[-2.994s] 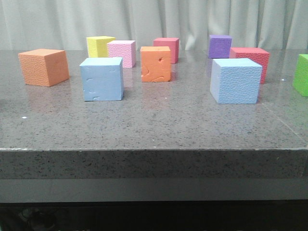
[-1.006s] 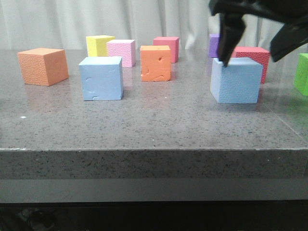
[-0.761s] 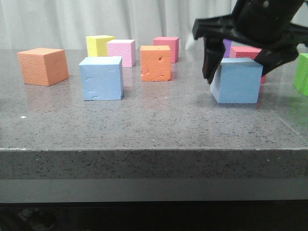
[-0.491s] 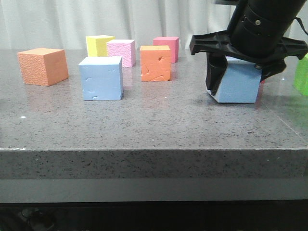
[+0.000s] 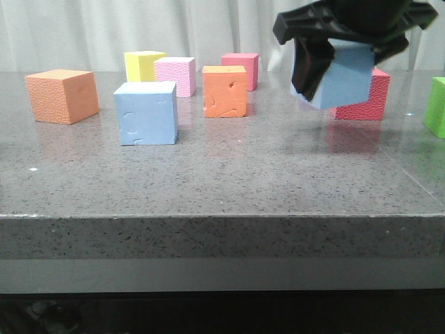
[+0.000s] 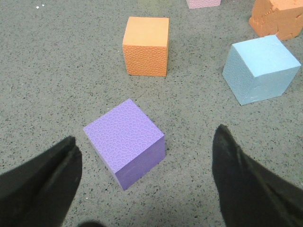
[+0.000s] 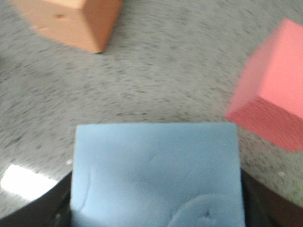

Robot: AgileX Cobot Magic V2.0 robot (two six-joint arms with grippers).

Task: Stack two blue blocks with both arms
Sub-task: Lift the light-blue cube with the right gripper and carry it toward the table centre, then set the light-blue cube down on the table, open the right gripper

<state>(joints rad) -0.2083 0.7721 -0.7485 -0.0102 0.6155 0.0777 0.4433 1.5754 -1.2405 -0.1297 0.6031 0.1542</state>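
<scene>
I've got the larger blue block point(image 5: 343, 80) clear of the desk point(image 5: 222, 174), tilted, up at about 1 o'clock in the front view, and the right gripper point(image 5: 348, 35) has its jaws pinching it from both sides. In the right wrist view that block point(image 7: 156, 175) fills the near field, blurred, so I can't read its texture there. The smooth blue block point(image 5: 147, 113) sits on the desk at roughly 10 o'clock, well apart, upright, jigsaw-like cut lines on its front face.

Between the two stands an orange cube point(image 5: 224, 92) with cut lines of its own. Just behind the lifted block is a red pebbled cube point(image 5: 361, 97). Further back: pink cube point(image 5: 175, 76), yellow cube point(image 5: 144, 66), another red cube point(image 5: 241, 69). A pebbled orange cube point(image 5: 62, 95) rests far out at 9 o'clock, a green one point(image 5: 436, 106) at 3 o'clock.

Left gripper point(image 6: 147, 184) has its jaws spread wide over a purple pebbled cube point(image 6: 125, 141), not touching it. The desk is speckled grey stone, glossy.
</scene>
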